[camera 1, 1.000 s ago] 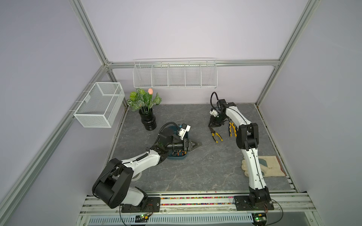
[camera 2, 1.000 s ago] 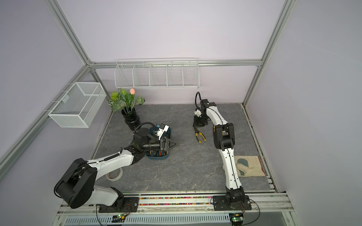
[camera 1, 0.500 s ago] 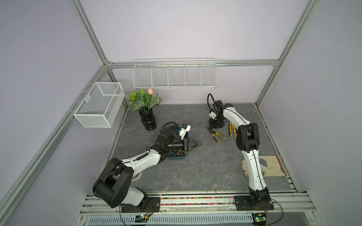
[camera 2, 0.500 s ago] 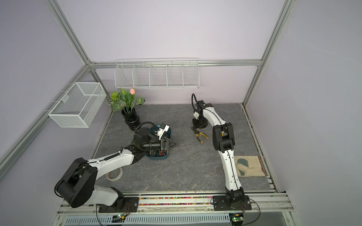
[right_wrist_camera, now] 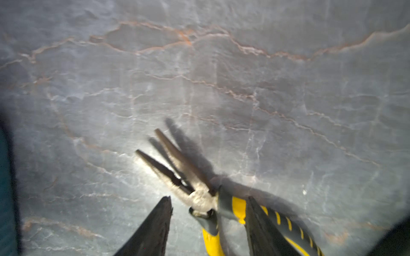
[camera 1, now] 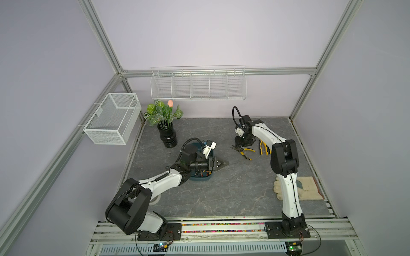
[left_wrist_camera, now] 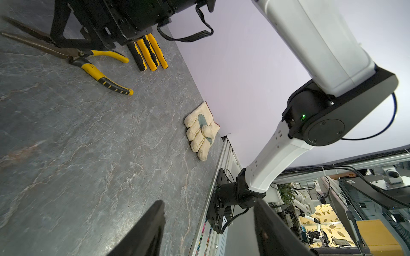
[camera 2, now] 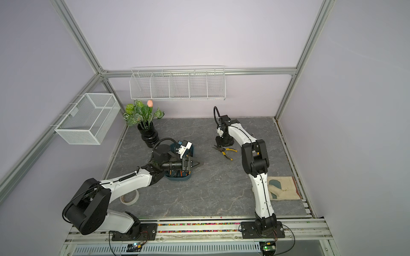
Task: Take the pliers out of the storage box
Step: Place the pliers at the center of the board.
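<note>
The dark teal storage box sits mid-table, mostly hidden under my left wrist; orange-handled pliers peek out inside it. My left gripper lies level above the box's right rim, open and empty. Yellow-and-black long-nose pliers lie flat on the table further right. My right gripper points down over their pivot, open, one finger on each side. More pliers lie beside the right arm.
A black vase with a plant stands behind the box. A work glove lies at the right edge, a tape roll under the left arm. A white mesh basket and a wire rack hang on the walls.
The right gripper's jaws have spread apart over the yellow pliers, which now rest on the table, and its wrist shifted slightly left. The left arm has not moved.
</note>
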Robot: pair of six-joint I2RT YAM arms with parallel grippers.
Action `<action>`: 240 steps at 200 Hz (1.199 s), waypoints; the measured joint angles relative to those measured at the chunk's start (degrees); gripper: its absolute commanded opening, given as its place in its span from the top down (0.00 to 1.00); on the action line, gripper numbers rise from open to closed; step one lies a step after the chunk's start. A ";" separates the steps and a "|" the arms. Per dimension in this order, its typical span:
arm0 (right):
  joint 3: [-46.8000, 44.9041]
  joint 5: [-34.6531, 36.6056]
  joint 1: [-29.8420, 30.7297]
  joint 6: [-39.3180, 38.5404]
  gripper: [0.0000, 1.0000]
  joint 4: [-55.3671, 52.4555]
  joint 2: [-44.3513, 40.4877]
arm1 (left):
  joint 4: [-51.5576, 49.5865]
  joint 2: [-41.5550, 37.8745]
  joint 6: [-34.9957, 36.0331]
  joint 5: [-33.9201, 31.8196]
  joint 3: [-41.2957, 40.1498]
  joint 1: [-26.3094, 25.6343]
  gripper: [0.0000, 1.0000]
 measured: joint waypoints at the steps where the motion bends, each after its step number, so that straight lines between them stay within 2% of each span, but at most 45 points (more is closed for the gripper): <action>1: 0.00 0.09 0.07 0.04 0.29 0.04 -0.04 | 0.02 0.00 0.00 0.00 -0.02 0.00 0.35; 62: 0.26 5.55 3.30 -4.70 0.28 0.61 -0.44 | 0.02 0.00 0.17 0.00 -0.02 0.00 0.35; 134: 11.37 8.28 2.82 -6.27 0.30 -3.85 7.80 | -0.22 -0.02 1.01 -0.02 -0.02 0.00 0.35; 240: 2.54 3.52 2.71 -5.97 0.29 0.79 3.74 | -0.72 -0.24 1.46 -0.02 -0.02 0.00 0.35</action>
